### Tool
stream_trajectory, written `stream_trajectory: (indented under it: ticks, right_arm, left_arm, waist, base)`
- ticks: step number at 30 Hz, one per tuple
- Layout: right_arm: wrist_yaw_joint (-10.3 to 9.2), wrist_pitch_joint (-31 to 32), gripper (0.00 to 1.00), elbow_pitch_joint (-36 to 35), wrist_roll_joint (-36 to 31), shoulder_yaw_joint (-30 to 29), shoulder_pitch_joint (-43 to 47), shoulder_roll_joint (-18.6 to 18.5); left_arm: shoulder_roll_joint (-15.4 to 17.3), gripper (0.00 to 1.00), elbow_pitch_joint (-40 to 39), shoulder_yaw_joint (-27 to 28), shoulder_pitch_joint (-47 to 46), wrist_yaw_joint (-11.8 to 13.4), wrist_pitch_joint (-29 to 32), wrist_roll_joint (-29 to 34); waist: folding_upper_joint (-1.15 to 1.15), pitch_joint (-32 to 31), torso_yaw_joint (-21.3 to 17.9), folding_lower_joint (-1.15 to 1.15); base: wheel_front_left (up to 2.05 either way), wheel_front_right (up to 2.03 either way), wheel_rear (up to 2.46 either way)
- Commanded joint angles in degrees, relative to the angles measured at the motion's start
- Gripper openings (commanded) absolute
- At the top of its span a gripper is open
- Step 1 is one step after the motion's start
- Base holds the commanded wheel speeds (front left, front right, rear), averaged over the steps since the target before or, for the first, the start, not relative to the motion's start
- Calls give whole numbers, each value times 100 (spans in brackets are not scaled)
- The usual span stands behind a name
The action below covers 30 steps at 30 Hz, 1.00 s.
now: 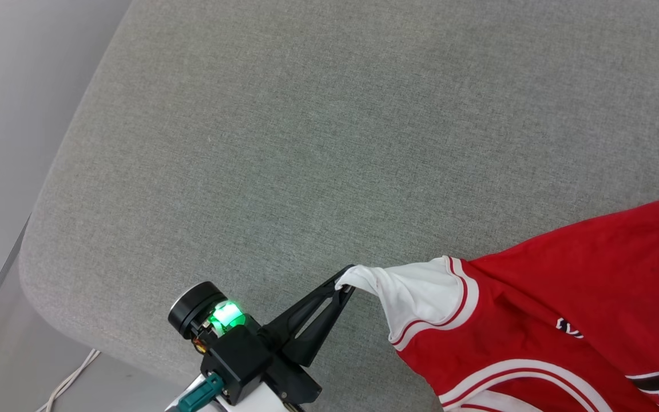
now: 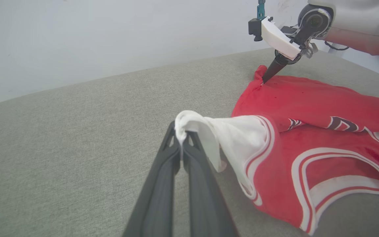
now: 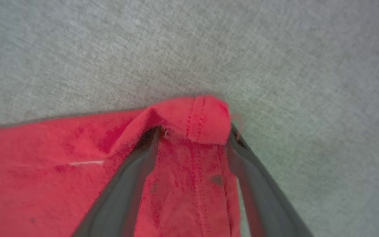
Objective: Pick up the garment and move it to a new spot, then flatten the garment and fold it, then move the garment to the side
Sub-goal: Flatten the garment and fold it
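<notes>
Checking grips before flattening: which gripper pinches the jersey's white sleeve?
The left gripper, shut on the white sleeve; the right gripper stands open astride a red hem corner.

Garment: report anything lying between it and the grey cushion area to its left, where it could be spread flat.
Nothing visible stands in the way: the grey cushion left of the garment carries no objects. The left tool is shut on its white sleeve; the right tool stands open astride a red hem corner.

The garment (image 1: pixel 564 297) past the head view's right and bottom edges; right tool (image 3: pixel 193 131) tips outside that view.
</notes>
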Motion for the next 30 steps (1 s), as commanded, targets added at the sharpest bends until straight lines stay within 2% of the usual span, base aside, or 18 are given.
stream_trajectory:
  ticks: [1, 7, 15, 22, 30]
  right_arm:
    - [-10, 33, 0, 576, -24, 204, 640, 117]
    - [-8, -357, 0, 574, 6, 141, 457, 182]
    - [-8, -1327, 0, 468, 301, 113, -220, 315]
    - [-8, -1985, 0, 322, 722, 341, -530, 338]
    - [-8, -2481, 0, -309, 1062, 601, -906, 192]
  left_arm:
    - [-15, 0, 10, 38, -55, -19, -41, 15]
    - [53, 0, 67, 143, -16, -30, -45, 46]
    - [348, 0, -32, 378, 103, 58, -43, 102]
    - [738, 0, -320, 744, 168, 164, 142, -115]
    - [1370, 0, -828, 1406, -169, 279, 492, -250]
  waist:
    - [0, -3, -1, 2]
    - [0, -196, -135, 2]
    - [0, -835, -659, 2]
    - [0, -1528, -1266, 2]
    - [0, -2130, -1971, 2]
  base:
    - [0, 0, 0]
    - [0, 0, 0]
    - [0, 0, 0]
    - [0, 0, 0]
    - [0, 0, 0]
